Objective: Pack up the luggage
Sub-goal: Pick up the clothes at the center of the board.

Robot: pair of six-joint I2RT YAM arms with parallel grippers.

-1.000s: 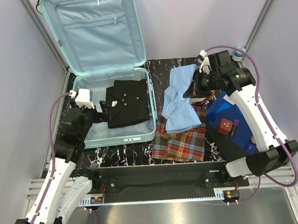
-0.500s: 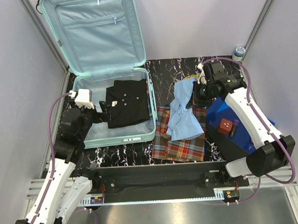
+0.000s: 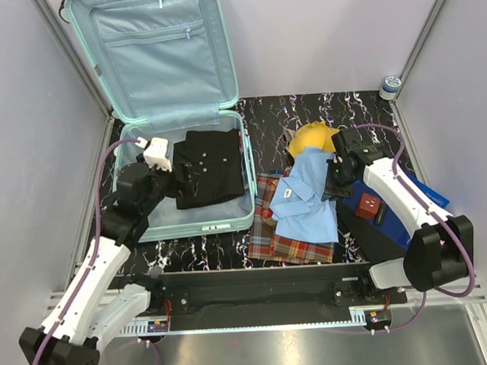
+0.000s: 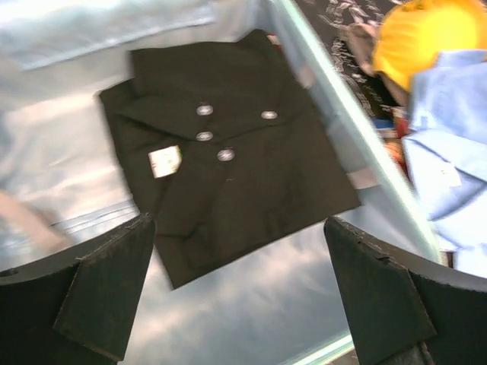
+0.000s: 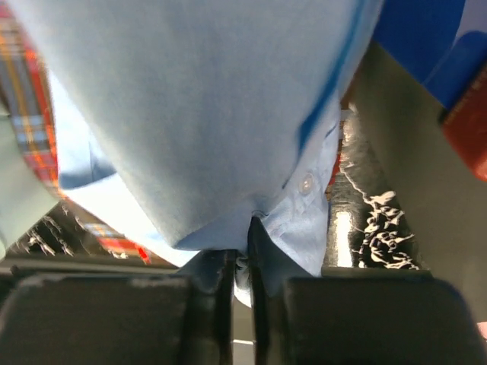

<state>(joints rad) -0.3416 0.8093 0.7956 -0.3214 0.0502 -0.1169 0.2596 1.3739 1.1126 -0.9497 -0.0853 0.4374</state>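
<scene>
Status: the right gripper [image 3: 333, 184] has swung from the far right of the table [image 3: 264, 116] back toward the near side, taking the blue shirt [image 3: 306, 208] with it. A second ago the shirt was strung out and half lifted. Now it lies in a compact fold on top of the plaid garment [image 3: 292, 245], just right of the luggage [image 3: 204, 216].

That move uncovered a yellow cap [image 3: 313, 136] on the far side of the shirt, so there's one more loose item to pack.

Right fingers are pressed nearly together, pinching the shirt's right edge. The wrist view is too close to say whether the grip is firm or starting to ease.

The left gripper [image 3: 180, 179] has edged further right over the open lower half of the luggage. Its fingers are spread wide with nothing between them, and it hangs above the black shirt [image 3: 210, 164].

The luggage sits at the far left with its lid propped open against the back wall. The black shirt is the only thing inside it.

My read: the shirt fold looks done, but the transfer hasn't happened. The blue shirt, plaid garment and cap are all outside the shell, and so is the blue box [image 3: 397, 223] near right. The task is at an early stage.

Risk: lifting the shirt by one edge will likely undo the fold.
</scene>
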